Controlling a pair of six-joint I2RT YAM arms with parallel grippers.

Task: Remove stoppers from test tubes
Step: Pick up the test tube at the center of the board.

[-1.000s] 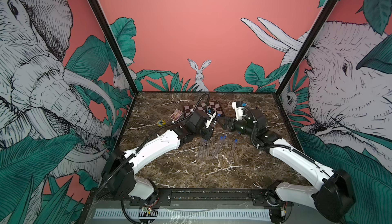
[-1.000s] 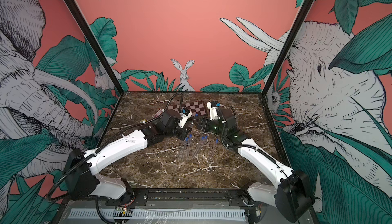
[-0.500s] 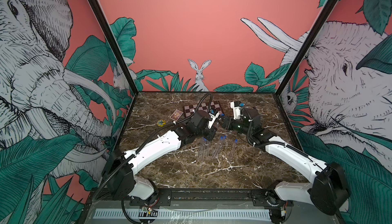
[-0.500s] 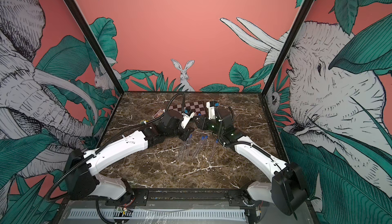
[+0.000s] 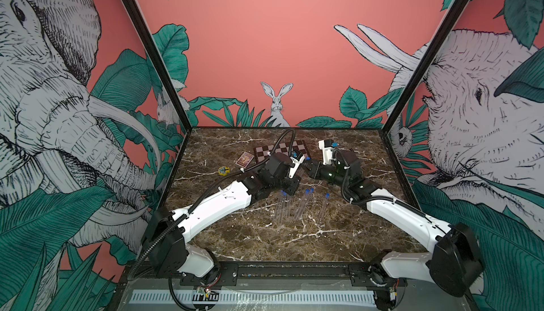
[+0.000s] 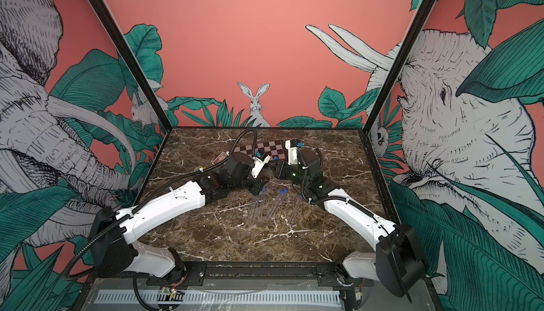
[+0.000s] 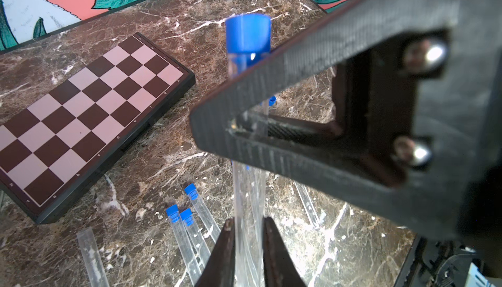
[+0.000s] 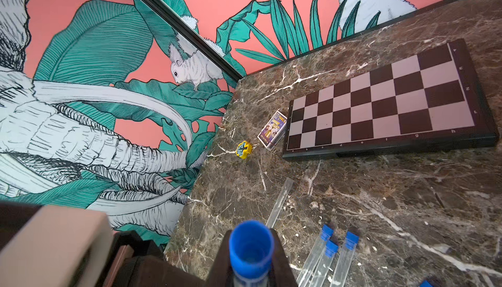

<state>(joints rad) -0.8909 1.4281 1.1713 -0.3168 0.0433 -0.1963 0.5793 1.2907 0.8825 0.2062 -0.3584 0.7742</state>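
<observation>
The right claw is clenched on the test tube under its stopper, while the left claw flanks it with an unclear grip, so it may slip onto the capped tubes at six o'clock.

Table: you have dark brown marble with white and tan veining. Chessboard at 12 o'clock: dark brown and pale pinkish checks, black frame. Card box at 11 o'clock: purple with yellow artwork. Small toy at 10 o'clock: yellow body, light blue face. Test tubes near centre: clear, colourless; stoppers bright blue. The upright test tube in your left wrist view is equally clear, its stopper the same blue. Walls: coral pink, teal leaves, black-line grey-white elephants, a white rabbit. Your left arm and right arm: white shells, black joints.
</observation>
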